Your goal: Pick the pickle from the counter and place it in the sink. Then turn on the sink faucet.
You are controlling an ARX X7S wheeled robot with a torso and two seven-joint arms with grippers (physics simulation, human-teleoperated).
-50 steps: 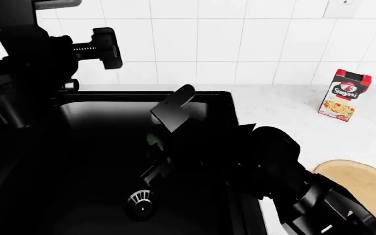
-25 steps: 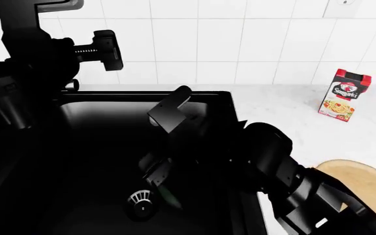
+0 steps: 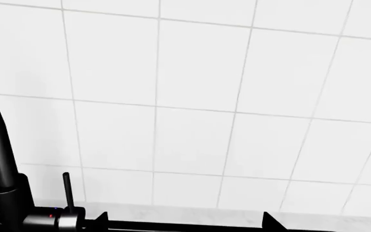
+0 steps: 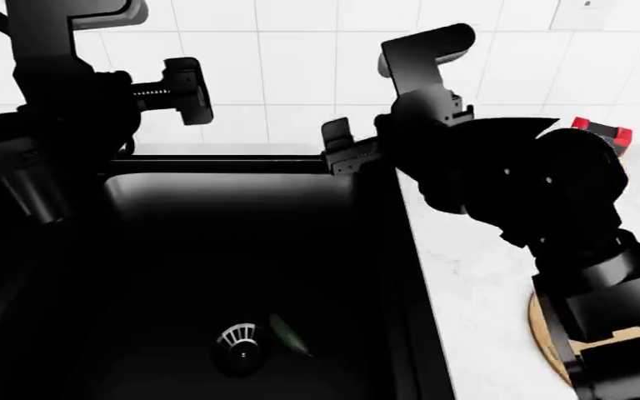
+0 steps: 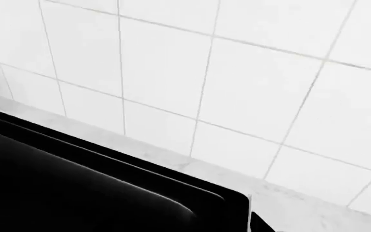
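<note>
— Where is the pickle (image 4: pixel 287 333) lying?
— In the sink (image 4: pixel 164 250), just beside the drain strainer (image 4: pixel 239 340).
— And the claws?
— Right gripper (image 4: pixel 342 148) is hanging spread above the sink's back edge; the left gripper (image 4: pixel 187 87), cannot tell.

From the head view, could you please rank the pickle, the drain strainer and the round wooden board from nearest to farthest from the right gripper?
Measured across the head view from the right gripper, raised at the sink's back right corner:
1. Pickle, on the basin floor, below it.
2. Drain strainer, touching or nearly touching the pickle on its left; barely farther, nearly too close to call.
3. Round wooden board, on the counter at far right.
</note>
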